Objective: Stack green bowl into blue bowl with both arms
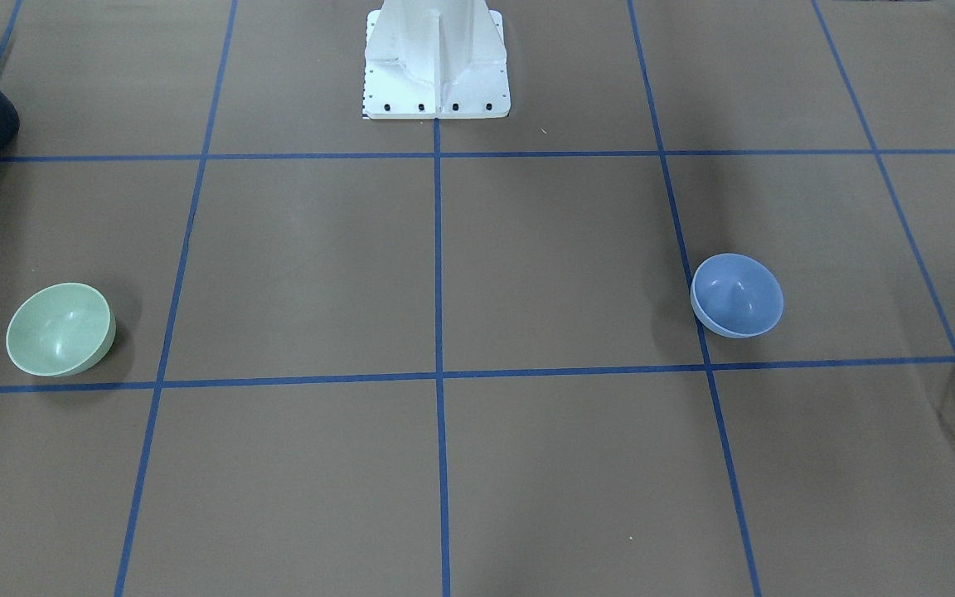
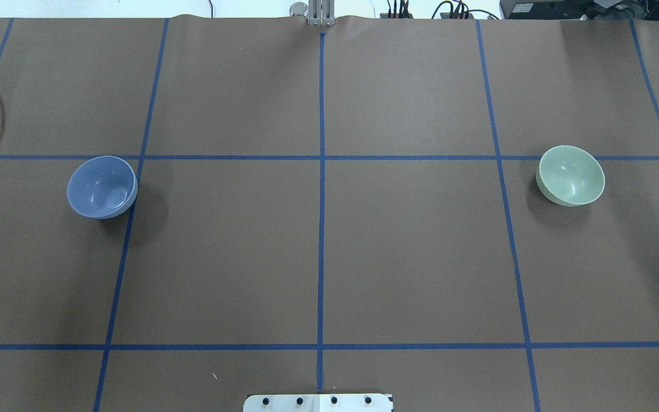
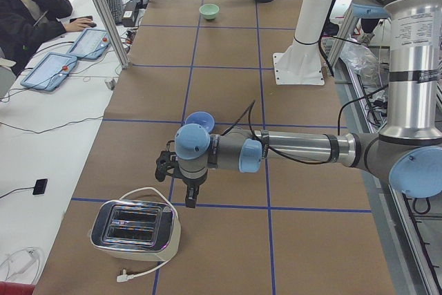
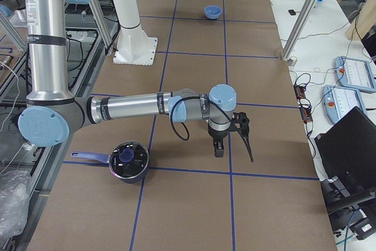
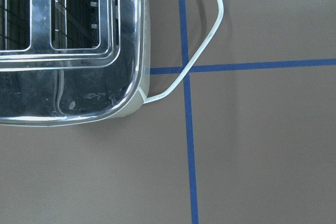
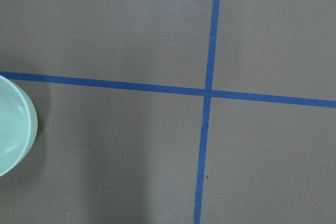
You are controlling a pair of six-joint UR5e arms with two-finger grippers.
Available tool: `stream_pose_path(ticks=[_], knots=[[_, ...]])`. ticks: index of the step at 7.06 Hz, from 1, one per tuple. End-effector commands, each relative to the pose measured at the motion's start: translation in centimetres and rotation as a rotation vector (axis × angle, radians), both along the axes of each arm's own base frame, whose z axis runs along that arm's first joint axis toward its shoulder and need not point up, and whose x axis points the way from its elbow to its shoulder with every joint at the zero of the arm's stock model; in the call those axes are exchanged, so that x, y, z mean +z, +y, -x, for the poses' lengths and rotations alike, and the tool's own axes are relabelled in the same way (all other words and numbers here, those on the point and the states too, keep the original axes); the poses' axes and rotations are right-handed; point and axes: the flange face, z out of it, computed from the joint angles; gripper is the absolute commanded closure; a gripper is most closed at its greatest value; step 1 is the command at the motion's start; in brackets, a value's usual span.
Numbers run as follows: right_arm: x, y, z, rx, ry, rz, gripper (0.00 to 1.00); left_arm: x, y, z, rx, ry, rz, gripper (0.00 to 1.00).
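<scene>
Toaster (image 3: 136,229) nearest, with the left tool (image 3: 178,179) hanging beside it; the right tool (image 4: 234,151) hovers near the green bowl (image 2: 571,175). Spread or pressed together, I cannot tell. Well apart on the surface (image 2: 409,257) sits the blue bowl (image 2: 102,186); nothing is grasped, so reaching probably comes first.

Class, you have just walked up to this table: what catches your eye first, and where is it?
Two matching bowls stand far apart on the blue-taped table: the blue bowl on the robot's left, the green bowl on its right. Near each end, an arm reaches out low: the left arm by a chrome toaster, the right arm by a dark pot.
</scene>
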Motion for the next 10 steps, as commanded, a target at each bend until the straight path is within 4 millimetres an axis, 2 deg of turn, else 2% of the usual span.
stream_pose_path(ticks=[1, 2, 3, 4, 5, 6, 7, 8, 9, 10], knots=[[-3.2, -2.4, 0.4, -0.003, -0.008, -0.062, 0.0, -2.4, -3.1, -0.1, -0.004, -0.001, -0.06, 0.02], [-3.7, -2.8, 0.7, -0.009, -0.012, -0.069, 0.0, -3.0, -3.6, -0.2, -0.002, 0.01, -0.07, 0.02], [-5.5, -3.0, 2.3, -0.042, -0.018, -0.118, 0.0, -3.3, -3.6, -0.4, 0.005, 0.041, -0.074, 0.02], [-7.5, -3.8, 4.3, -0.077, -0.032, -0.233, 0.0, -4.3, -3.7, -0.5, 0.009, 0.047, -0.129, 0.02], [-9.0, -5.1, 7.8, -0.132, -0.039, -0.288, 0.0, -5.6, -4.5, -2.6, 0.045, 0.044, -0.218, 0.02], [-10.3, -6.5, 9.4, -0.152, -0.042, -0.309, 0.0, -6.3, -5.1, -7.8, 0.14, 0.051, -0.236, 0.02], [-11.0, -7.3, 10.5, -0.129, -0.047, -0.29, 0.0, -7.0, -5.4, -10.3, 0.137, 0.066, -0.192, 0.03], [-10.9, -7.2, 11.7, -0.138, -0.027, -0.291, 0.0, -7.4, -5.3, -13.6, 0.105, 0.073, -0.147, 0.02], [-10.9, -7.1, 12.8, -0.153, -0.013, -0.296, 0.0, -7.6, -5.0, -18.2, 0.079, 0.033, -0.116, 0.02], [-10.8, -7.1, 13.0, -0.156, -0.013, -0.296, 0.0, -7.7, -4.2, -23.2, 0.08, -0.002, -0.105, 0.02]])
